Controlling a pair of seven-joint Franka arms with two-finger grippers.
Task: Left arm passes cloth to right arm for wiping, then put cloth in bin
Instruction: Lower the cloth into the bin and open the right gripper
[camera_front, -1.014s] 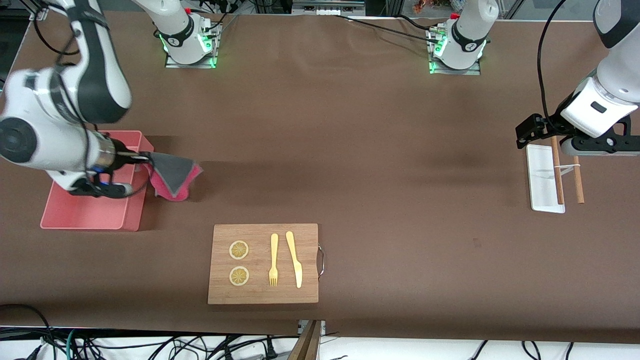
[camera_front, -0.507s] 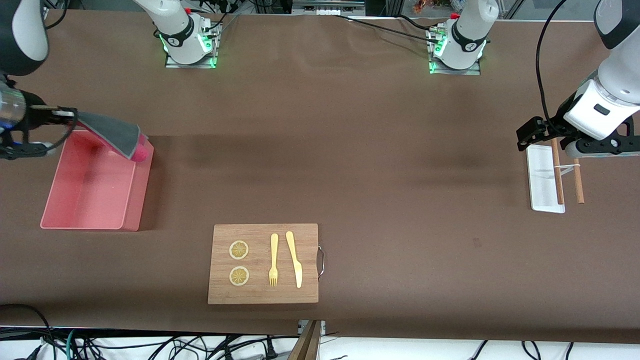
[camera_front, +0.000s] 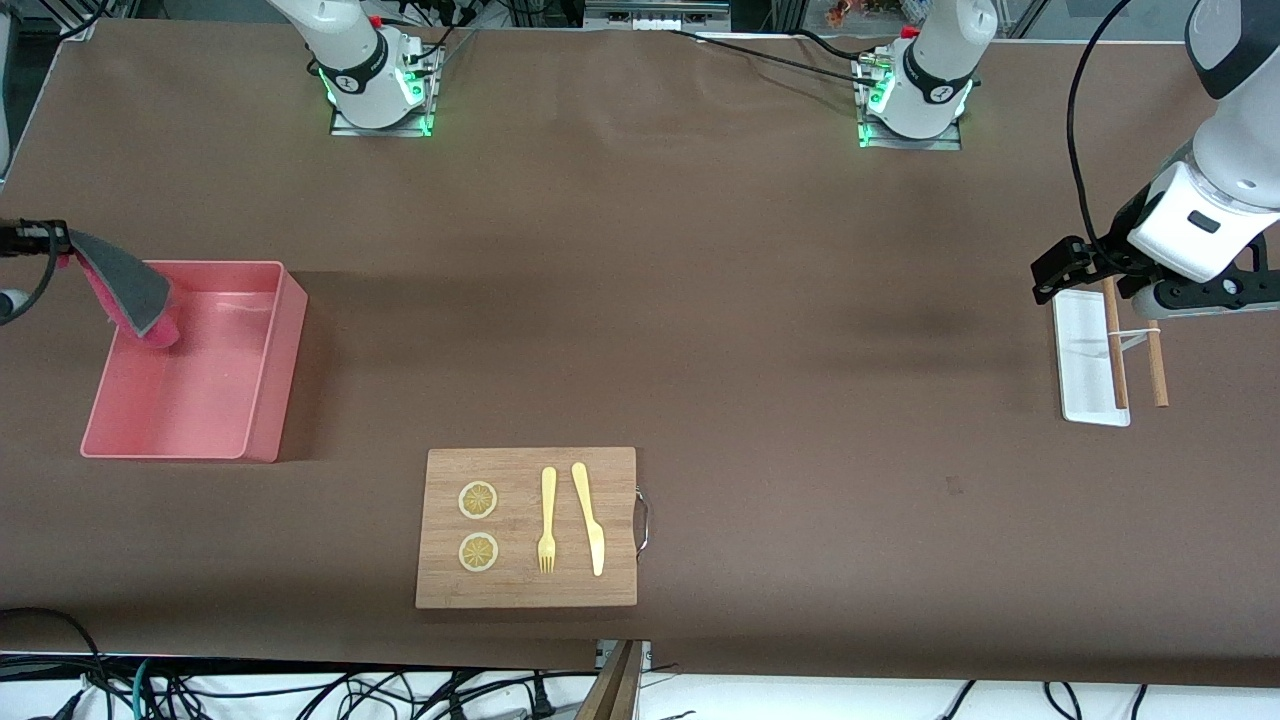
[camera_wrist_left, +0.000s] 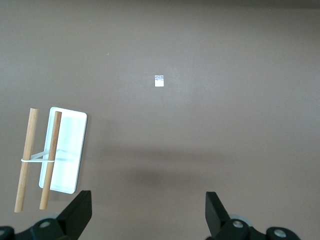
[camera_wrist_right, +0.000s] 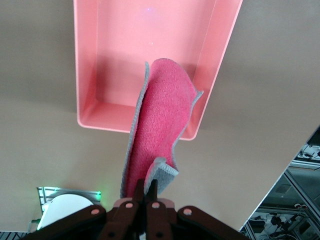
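My right gripper (camera_front: 55, 240) is at the right arm's end of the table, shut on the top edge of the cloth (camera_front: 130, 295). The cloth hangs folded, grey face outward in the front view and crimson-pink (camera_wrist_right: 162, 130) in the right wrist view, where the right gripper (camera_wrist_right: 148, 192) pinches it. Its low end dangles over the corner of the pale pink bin (camera_front: 290, 340), whose inside (camera_wrist_right: 125, 40) holds nothing. My left gripper (camera_front: 1055, 272) hovers open over the table at the left arm's end, with nothing between its fingers (camera_wrist_left: 80, 207).
A white tray (camera_front: 1085, 370) with two wooden sticks (camera_front: 1155, 365) tied together lies beside the left gripper, the tray (camera_wrist_left: 67, 150) also showing in the left wrist view. A wooden cutting board (camera_front: 525, 590) with lemon slices, a fork and a knife lies near the front edge.
The right gripper has swung the cloth from beside the bin across it toward the table's end. The left arm has barely moved.
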